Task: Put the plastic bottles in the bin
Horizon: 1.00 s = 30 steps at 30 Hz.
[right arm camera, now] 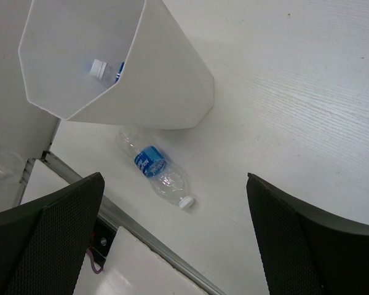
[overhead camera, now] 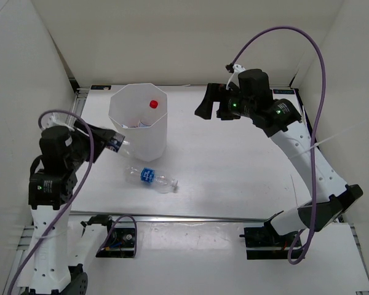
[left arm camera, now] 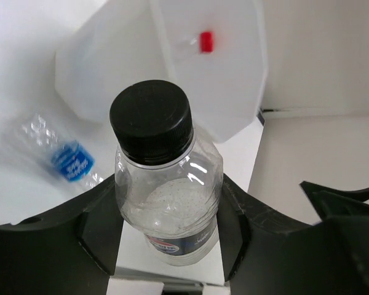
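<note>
My left gripper (overhead camera: 109,142) is shut on the black-capped, dark-labelled bottle (left arm camera: 166,190), held beside the left wall of the white bin (overhead camera: 161,136); in the left wrist view the gripper (left arm camera: 170,228) clamps the bottle's body. A red-capped bottle (overhead camera: 152,105) lies inside the bin, seen also in the left wrist view (left arm camera: 205,42). A white-capped bottle (right arm camera: 101,68) also lies inside the bin (right arm camera: 166,80). A blue-labelled bottle (overhead camera: 150,177) lies on the table in front of the bin, seen too in the right wrist view (right arm camera: 157,168). My right gripper (overhead camera: 210,106) is open and empty, raised right of the bin.
White enclosure walls stand at the left, back and right. A metal rail (overhead camera: 221,217) runs along the table's near edge, with the arm bases and cables in front of it.
</note>
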Tool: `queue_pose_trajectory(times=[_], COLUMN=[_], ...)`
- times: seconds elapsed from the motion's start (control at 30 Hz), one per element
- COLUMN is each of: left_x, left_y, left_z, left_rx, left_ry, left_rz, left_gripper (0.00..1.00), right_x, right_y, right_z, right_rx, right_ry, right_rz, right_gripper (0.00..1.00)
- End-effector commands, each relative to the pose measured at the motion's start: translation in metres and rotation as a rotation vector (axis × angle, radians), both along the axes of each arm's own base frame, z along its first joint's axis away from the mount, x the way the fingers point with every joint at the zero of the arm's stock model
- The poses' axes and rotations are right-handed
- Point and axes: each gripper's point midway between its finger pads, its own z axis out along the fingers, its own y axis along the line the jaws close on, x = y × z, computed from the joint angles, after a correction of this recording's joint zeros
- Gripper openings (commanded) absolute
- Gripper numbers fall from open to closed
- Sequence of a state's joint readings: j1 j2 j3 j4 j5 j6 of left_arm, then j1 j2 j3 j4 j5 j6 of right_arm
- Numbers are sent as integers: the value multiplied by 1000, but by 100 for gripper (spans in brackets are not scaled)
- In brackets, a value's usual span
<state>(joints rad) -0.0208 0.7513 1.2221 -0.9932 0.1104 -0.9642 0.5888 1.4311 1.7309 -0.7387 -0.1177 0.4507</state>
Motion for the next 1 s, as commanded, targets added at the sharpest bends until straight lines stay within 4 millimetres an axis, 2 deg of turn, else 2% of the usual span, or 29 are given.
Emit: queue_pose_trajectory(times=[0.0,0.03,0.07,0.1,0.13,0.17,0.2,0.23,0.27,0.3,0.33,0.37,0.4,0.43,0.47,0.5,0.53,0.57,0.6,0.63,0.7,0.73,0.8,0.83,0.87,0.9,0.93,0.97], left_x=[18,24,33,54,63,73,97,105,116,140,146,154,169,172,176,180,179,179,177,171,163,152,136,114,107,98,87,68], left_y=[16,16,16,16,17,17,17,19,16,13,6,4,3,-1,-1,-3,-6,-10,-10,-9,-9,-4,1,8,7,7,-2,3], left_z=[29,61,74,76,107,114,108,125,126,113,123,116,92,88,83,80,81,76,80,91,97,104,83,87,44,27,11,3], left_rx=[138,145,163,175,186,205,214,227,245,258,272,286,300,300,301,304,304,303,303,301,301,308,287,270,249,223,147,102], left_ry=[-37,-111,-138,-124,-201,-214,-184,-217,-214,-170,-185,-158,-77,-61,-49,-56,-69,-68,-84,-117,-134,-153,-91,-112,-27,-7,18,17], left_rz=[11,12,6,-1,1,-5,-12,-2,-20,-40,-53,-61,-78,-90,-92,-103,-111,-120,-118,-113,-110,-90,-57,-13,-9,3,-14,10], left_gripper=[34,34,34,34,35,35,35,35,35,35,35,38,40,44,50,72,83,91,97,100,100,100,100,100,100,100,100,100], right_x=[7,11,12,12,13,15,15,17,18,16,18,19,19,20,18,20,20,18,18,17,13,16,18,18,18,18,19,19], right_y=[-4,-6,-7,-7,-9,-12,-12,-15,-17,-15,-18,-20,-21,-26,-24,-32,-33,-35,-40,-41,-45,-49,-52,-52,-52,-52,-50,-50], right_z=[7,3,4,4,4,5,5,5,6,6,7,7,3,3,4,3,-2,-2,-1,-10,-6,-11,-11,-11,-11,-11,-14,-14], right_rx=[-4,-9,7,7,21,32,32,36,50,55,60,64,60,60,65,69,72,85,91,82,91,86,92,92,92,92,92,92], right_ry=[-40,-33,-20,-20,-8,1,1,3,14,18,20,22,30,29,32,35,54,64,64,83,74,86,92,92,92,92,102,102], right_rz=[-12,-21,-22,-22,-26,-37,-37,-41,-44,-31,-34,-37,-37,-49,-39,-54,-45,-47,-56,-57,-59,-72,-87,-87,-87,-87,-80,-80], right_gripper=[100,100,100,100,100,100,100,100,100,100,100,100,100,100,100,100,100,100,100,100,100,100,100,100,100,100,100,100])
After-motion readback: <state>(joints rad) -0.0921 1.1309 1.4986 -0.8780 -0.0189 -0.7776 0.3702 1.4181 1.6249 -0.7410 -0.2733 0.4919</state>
